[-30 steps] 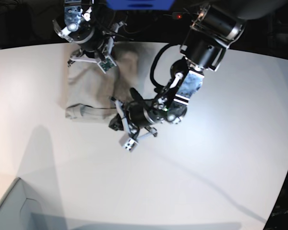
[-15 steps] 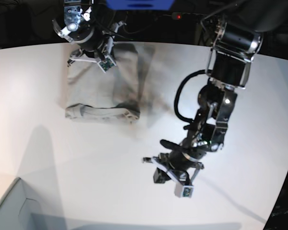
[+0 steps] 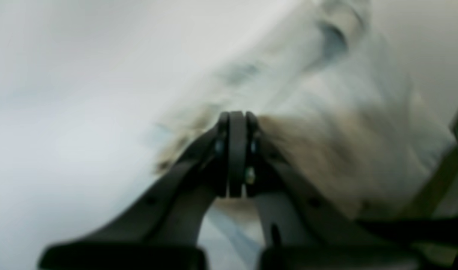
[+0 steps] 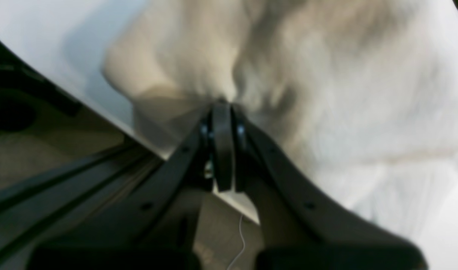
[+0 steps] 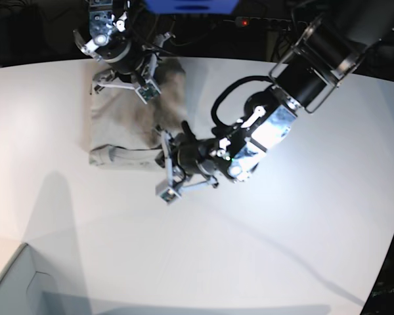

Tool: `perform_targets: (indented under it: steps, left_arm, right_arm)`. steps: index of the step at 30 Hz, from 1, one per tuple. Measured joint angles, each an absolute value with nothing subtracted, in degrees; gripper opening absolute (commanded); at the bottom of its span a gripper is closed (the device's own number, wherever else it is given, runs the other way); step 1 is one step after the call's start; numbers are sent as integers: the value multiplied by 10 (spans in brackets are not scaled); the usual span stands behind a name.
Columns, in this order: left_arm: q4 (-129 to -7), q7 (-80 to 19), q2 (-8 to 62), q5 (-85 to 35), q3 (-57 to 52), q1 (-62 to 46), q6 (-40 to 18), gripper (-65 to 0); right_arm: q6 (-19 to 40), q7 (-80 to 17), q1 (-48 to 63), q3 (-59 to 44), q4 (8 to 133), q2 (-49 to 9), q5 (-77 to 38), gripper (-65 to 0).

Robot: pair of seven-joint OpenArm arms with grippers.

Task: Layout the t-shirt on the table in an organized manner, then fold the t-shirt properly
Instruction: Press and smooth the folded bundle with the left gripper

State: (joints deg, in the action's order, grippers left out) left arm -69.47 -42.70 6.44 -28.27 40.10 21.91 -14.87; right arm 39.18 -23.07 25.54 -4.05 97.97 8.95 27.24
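left claw [image 3: 236,123]: jaws pressed right together, tips at the blurry edge of the t-shirt [image 3: 345,123]; honestly can't tell if any cloth is pinched
right claw [image 4: 222,108]: closed tight too, nose into the bunched cloth just ahead of it, a grip is unclear
t-shirt: in the base view it's a folded heap [image 5: 121,121] stretching between the two claws, right one [image 5: 139,84] on its far end, left one [image 5: 167,167] by its near corner
desk [image 5: 302,223]: white, shirt lies on it; the left claw's side is bare
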Motion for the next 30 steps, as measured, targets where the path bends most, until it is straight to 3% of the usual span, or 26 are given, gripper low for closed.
perform_targets:
  steps: [5, 10, 14, 20, 30]
  left_arm:
    - [-663, -422, 25, -256, 432, 226, -227, -650]
    - [-515, -413, -27, -177, 432, 249, -230, -650]
    - [-421, -349, -73, -140, 430, 283, -231, -650]
    - [-375, -184, -66, -137, 409, 277, -230, -650]
    - [-375, -175, -84, -133, 259, 289, -223, -650]
  right_arm:
    - [392, -233, 255, -42, 980, 87, 273, -650]
    - [392, -233, 254, -40, 980, 87, 273, -650]
    - [392, -234, 255, -42, 980, 88, 273, -650]
    - [392, -234, 255, -43, 979, 86, 278, -650]
    - [392, -233, 257, -42, 969, 87, 277, -650]
